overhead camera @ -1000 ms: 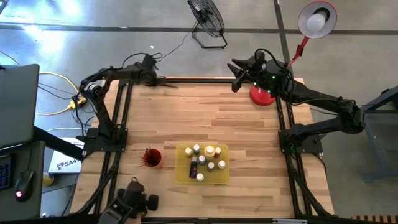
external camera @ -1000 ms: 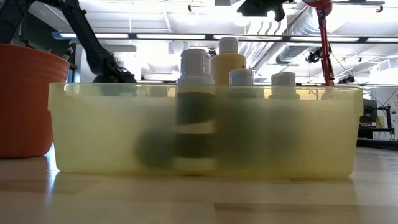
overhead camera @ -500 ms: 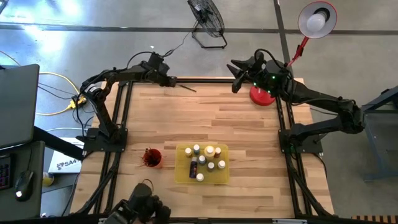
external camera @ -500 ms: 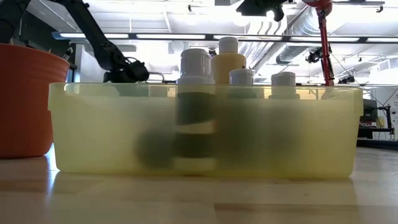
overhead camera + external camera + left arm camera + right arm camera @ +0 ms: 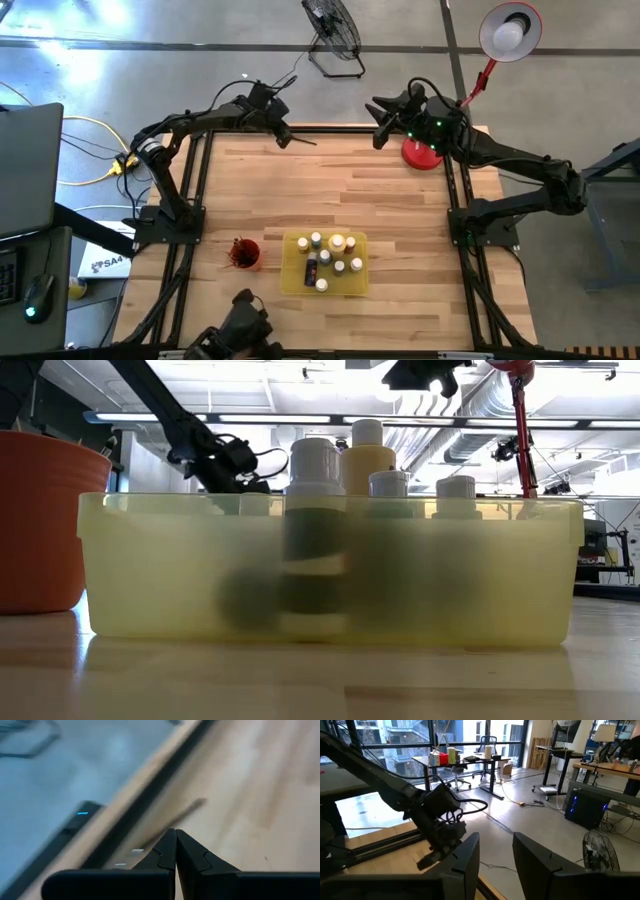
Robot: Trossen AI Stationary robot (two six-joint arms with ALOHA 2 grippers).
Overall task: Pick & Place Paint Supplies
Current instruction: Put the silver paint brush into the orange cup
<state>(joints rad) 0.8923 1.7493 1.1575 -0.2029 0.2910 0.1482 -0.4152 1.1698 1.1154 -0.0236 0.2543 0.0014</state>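
Observation:
My left gripper [image 5: 283, 138] is shut on a thin dark paintbrush [image 5: 302, 141] above the table's far edge, left of the middle. The blurred left wrist view shows the brush [image 5: 187, 812] too. Several paint bottles [image 5: 330, 255] with pale caps stand in the flat yellow tray [image 5: 295, 282] near the front edge. A red cup [image 5: 246, 254] left of the tray has dark brushes in it. My right gripper [image 5: 378, 128] hangs open and empty, high over the far right. My left gripper pinches one end of the paintbrush [image 5: 169, 834] between its two shut fingertips [image 5: 186, 845]. The fingers slant down from the table's far left. The brush runs on along them, past their tips toward the table's right. I cannot tell whether its free end [image 5: 314, 145] touches the table.
A red lamp base [image 5: 422, 153] stands at the far right corner beside my right arm. Bare wood [image 5: 330, 190] lies between the far edge and the tray. The table's black frame rails [image 5: 200, 180] run along both sides. A dark shape [image 5: 243, 322] shows just beyond the near edge.
My left gripper has gone along the far edge toward the table's right and has risen, rolling about its own line. It has stayed shut, and the paintbrush has gone along with it.

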